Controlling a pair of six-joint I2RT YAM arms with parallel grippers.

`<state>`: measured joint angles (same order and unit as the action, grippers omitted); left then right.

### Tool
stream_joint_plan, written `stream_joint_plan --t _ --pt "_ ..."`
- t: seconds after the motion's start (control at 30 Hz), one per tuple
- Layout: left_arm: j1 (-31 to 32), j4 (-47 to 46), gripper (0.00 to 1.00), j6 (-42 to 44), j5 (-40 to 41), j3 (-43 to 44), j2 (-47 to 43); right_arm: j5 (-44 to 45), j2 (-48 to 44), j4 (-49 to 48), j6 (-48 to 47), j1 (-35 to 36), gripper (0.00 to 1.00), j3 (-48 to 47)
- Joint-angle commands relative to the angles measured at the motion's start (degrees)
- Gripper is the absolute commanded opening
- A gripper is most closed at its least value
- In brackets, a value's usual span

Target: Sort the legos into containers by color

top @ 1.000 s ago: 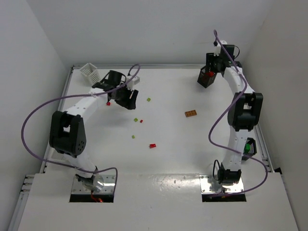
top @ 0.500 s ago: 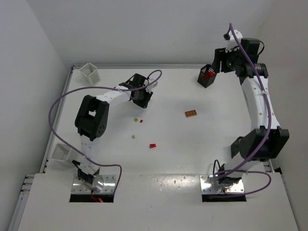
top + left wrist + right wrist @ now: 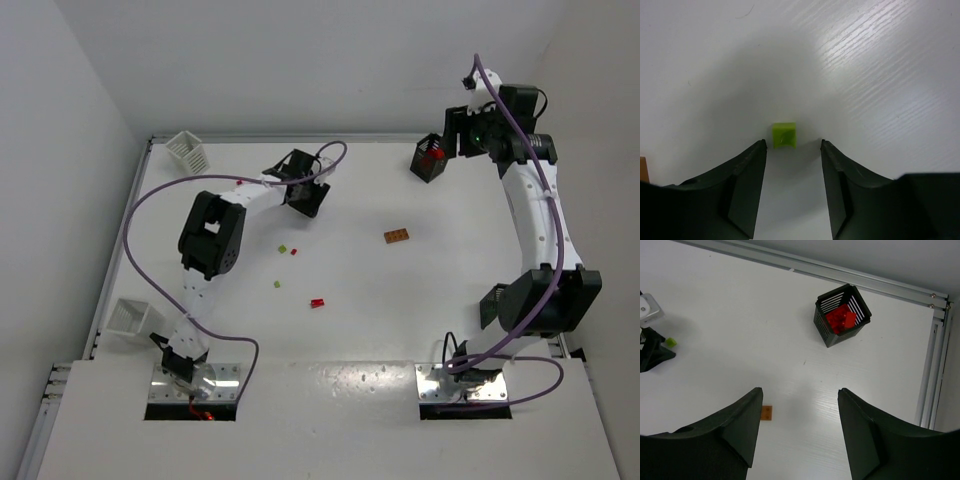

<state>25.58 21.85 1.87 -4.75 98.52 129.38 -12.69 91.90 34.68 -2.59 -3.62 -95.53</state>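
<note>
Bright, flat white light, barely any hard shadows

In the left wrist view the table throws a streaky glare up and right of the yellow-green brick, while a soft grey shadow pools round and left of that brick. The left tool just below it is dark and a bit soft. Overhead view's crisp and even.

White arms, black joints, purple cables
</note>
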Motion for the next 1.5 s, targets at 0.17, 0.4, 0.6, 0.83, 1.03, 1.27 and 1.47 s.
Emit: stream_joint_plan --t 0.17,0.4,0.6,0.83,1.03,1.27,1.47 --pt "1.05 1.44 0.50 0.06 0.97 3.96 5.35 -1.46 0.21 -1.28 0.39 -0.16 0.62 -0.71" --pt "0.53 2.68 0.39 0.06 0.27 2.64 4.13 -1.46 0.74 -1.28 0.39 -0.16 0.62 -0.71" --pt "-0.01 3.91 0.29 0.68 0.27 0.18 1.41 -1.46 0.74 -1.28 0.39 -0.16 0.62 -1.24" --pt "-3.25 4.52 0.21 1.82 0.27 -1.93 -0.44 -2.51 0.74 -1.80 0.39 -0.16 0.62 -1.24" --pt "-5.28 4.52 0.18 1.82 -1.57 -1.23 -6.41 -2.52 0.74 -1.80 0.39 0.89 0.62 -1.24" --pt "-12.83 3.99 0.18 -1.51 -2.97 5.44 -11.08 -3.04 0.74 -1.80 0.39 0.89 0.62 -1.24" --pt "-22.32 -0.92 0.20 -5.03 -3.51 11.77 -12.40 -3.04 1.26 -1.80 0.39 0.89 0.62 -1.24"
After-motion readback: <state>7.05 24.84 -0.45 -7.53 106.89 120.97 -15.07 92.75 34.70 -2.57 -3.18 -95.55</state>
